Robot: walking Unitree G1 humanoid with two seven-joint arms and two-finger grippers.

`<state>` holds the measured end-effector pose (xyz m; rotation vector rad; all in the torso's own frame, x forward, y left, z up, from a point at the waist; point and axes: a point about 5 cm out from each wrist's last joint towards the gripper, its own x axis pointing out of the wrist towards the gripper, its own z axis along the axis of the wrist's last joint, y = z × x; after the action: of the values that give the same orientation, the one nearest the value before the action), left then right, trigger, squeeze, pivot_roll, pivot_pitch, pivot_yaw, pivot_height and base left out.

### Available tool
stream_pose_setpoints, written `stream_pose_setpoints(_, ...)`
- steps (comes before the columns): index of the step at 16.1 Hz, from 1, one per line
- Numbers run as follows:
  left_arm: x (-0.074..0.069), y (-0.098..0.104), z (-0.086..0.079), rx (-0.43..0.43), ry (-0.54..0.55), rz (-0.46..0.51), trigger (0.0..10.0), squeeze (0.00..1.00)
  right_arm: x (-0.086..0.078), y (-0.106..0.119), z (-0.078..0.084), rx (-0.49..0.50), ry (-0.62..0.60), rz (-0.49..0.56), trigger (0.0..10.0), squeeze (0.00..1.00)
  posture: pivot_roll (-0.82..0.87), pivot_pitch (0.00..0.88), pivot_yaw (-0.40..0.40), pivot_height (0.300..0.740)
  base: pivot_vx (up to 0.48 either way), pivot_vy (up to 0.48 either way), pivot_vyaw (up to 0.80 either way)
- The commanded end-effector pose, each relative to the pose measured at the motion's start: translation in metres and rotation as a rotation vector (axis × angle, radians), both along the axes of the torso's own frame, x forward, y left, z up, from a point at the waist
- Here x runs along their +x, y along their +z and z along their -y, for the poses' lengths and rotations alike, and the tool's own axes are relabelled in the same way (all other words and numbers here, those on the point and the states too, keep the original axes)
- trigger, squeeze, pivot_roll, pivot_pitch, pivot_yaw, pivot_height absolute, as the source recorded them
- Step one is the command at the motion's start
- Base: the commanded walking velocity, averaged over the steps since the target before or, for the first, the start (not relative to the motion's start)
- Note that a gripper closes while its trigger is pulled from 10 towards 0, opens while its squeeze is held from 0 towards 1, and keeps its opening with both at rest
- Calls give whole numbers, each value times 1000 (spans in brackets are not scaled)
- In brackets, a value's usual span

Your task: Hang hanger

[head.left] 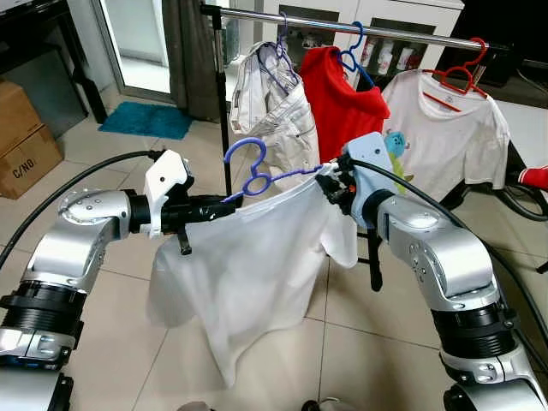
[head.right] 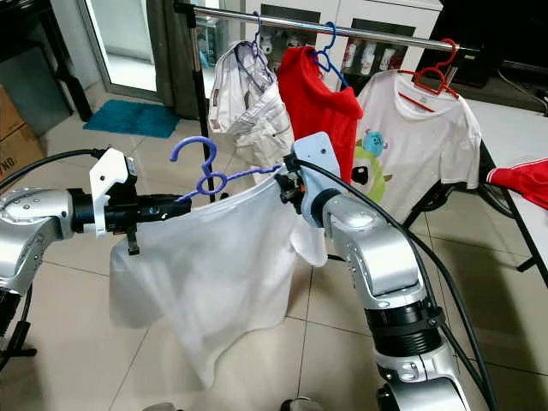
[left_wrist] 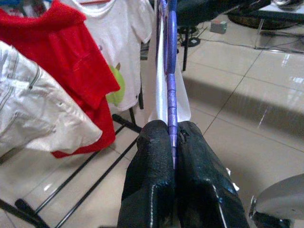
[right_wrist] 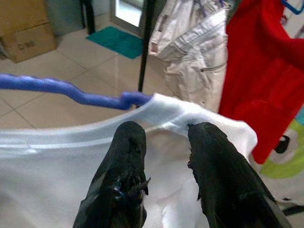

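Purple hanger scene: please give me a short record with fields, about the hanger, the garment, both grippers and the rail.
hanger: purple hanger, held level in front of the robot, not yet on the rail
garment: white garment draped on it, hanging down
left gripper: left gripper, jaws shut on the hanger's bar
right gripper: right gripper, jaws open over the garment's shoulder
rail: metal rail behind, carrying pale trousers, red shirt, white printed T-shirt
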<state>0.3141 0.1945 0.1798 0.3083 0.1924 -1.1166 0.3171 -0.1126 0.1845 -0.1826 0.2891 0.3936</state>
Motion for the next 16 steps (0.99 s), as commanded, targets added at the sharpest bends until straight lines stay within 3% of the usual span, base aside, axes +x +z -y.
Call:
stream_pose_setpoints(1, -2, 10, 2, -19, -35, 29, 0, 0, 2, -4, 9, -9, -40, -7, 10000, 0, -41, 0, -30, 740, 0, 0, 0)
stream_pose_setpoints(8, -7, 12, 4, -32, -74, 11, 0, 0, 3, -8, 9, -12, -53, -10, 10000, 0, -37, 0, -33, 740, 0, 0, 0)
stream_pose_setpoints(9, -7, 11, 4, -31, -76, 10, 0, 0, 3, -8, 9, -11, -53, -10, 9608, 0, -37, 0, -35, 740, 0, 0, 0)
stream_pose_setpoints(10, -8, 11, 5, -32, -80, 6, 0, 0, 2, -7, 9, -9, -53, -9, 5725, 0, -37, 0, -35, 740, 0, 0, 0)
stream_pose_setpoints(13, -9, 11, 4, -33, -83, 1, 0, 0, 3, -7, 9, -4, -53, -7, 2824, 0, -34, 0, -35, 740, 0, 0, 0)
stream_pose_setpoints(14, -9, 12, 4, -33, -83, 1, 0, 0, 3, -7, 9, -3, -53, -6, 2392, 0, -34, 0, -35, 740, 0, 0, 0)
stream_pose_setpoints(16, -10, 12, 4, -31, -85, -3, 0, 0, 3, -8, 9, 1, -55, -6, 0, 0, -33, 0, -35, 740, 0, 0, 0)
